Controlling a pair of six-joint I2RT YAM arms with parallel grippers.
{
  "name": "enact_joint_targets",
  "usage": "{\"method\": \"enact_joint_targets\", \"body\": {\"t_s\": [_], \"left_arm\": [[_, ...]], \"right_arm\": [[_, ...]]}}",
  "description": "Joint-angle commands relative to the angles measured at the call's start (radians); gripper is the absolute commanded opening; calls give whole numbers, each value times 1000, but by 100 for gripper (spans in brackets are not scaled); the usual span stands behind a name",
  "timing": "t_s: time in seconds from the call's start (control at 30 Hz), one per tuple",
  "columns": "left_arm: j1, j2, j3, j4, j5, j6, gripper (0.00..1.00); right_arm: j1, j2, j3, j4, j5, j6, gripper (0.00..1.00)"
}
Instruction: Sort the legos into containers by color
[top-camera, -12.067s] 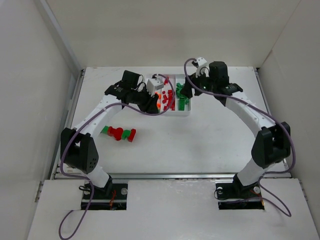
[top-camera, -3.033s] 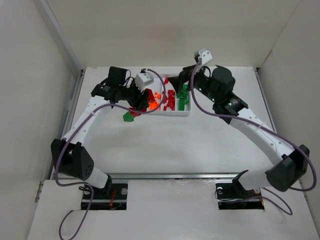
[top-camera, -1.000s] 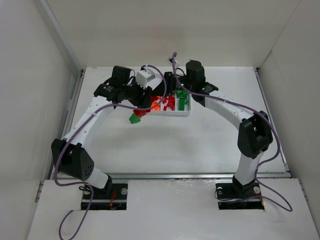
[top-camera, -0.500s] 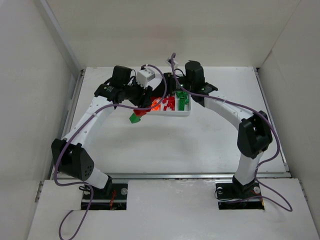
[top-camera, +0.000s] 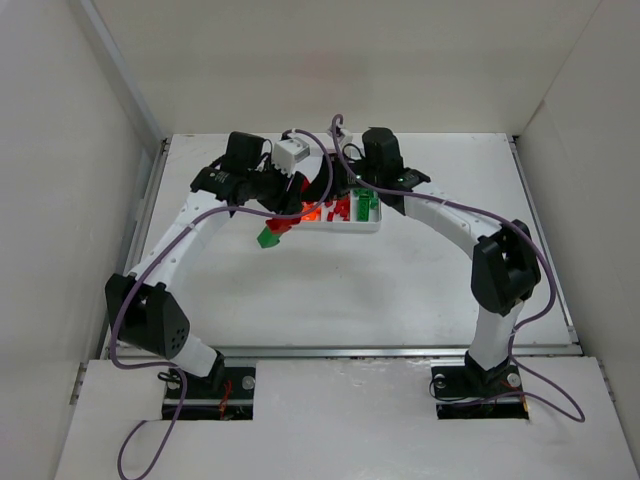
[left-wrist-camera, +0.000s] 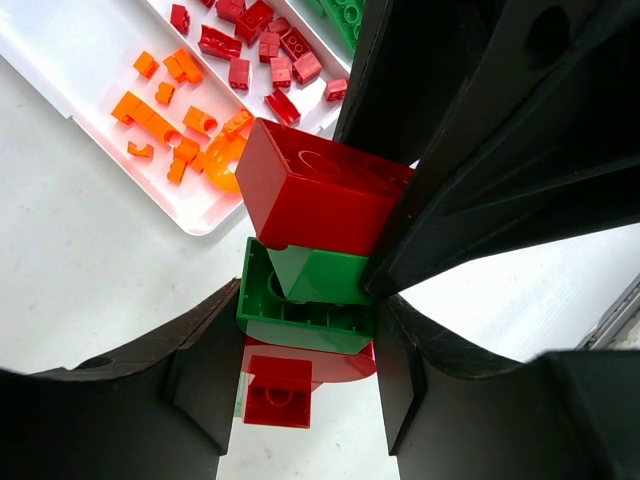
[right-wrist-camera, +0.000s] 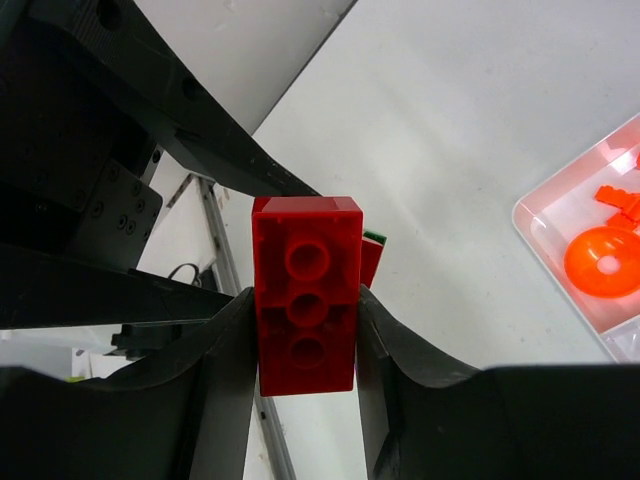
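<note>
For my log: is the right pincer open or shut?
Shut: the right pincer clamps the red brick, both fingers touching its sides.

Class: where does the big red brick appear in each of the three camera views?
Top external: red brick, tiny, just left of the white tray.
Left wrist: the brick sits mid-frame, directly above a green brick.
Right wrist: mid-frame, underside facing the camera.
Shared landmark: the tray's orange pieces.
</note>
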Motion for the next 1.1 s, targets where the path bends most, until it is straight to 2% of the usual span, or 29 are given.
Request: {"method": "enact_joint_targets", "body": {"t_s": [0.0, 0.07, 0.2, 0.33, 0.47, 0.8, 0.9, 0.93, 1.07], "left_arm": [[-3, -16, 13, 79, 5, -17, 0], [-3, -16, -3, 88, 5, -17, 0], [-3, -25, -49, 98, 5, -17, 0], [-3, -25, -131, 98, -67, 23, 0], [-3, -34, -199, 88, -135, 75, 0], [7, -24, -282, 88, -188, 107, 0], [7, -4, -311, 99, -188, 146, 10], [7, 11, -320, 99, -197, 156, 18], [7, 82, -310, 99, -207, 156, 29]], "right_arm": [[10, -21, 41, -13, 5, -25, 15], [-2, -21, 41, -13, -15, -25, 15], [-22, -21, 41, -13, -38, -25, 7], [-48, -39, 32, -13, -18, -25, 0], [-75, -59, -18, -13, 16, -16, 0], [-104, -71, -75, -13, 65, -25, 0], [-128, -91, -101, -13, 92, -25, 0], [-128, -92, -116, -13, 105, -25, 0], [-151, -113, -138, -13, 123, -25, 0]]}}
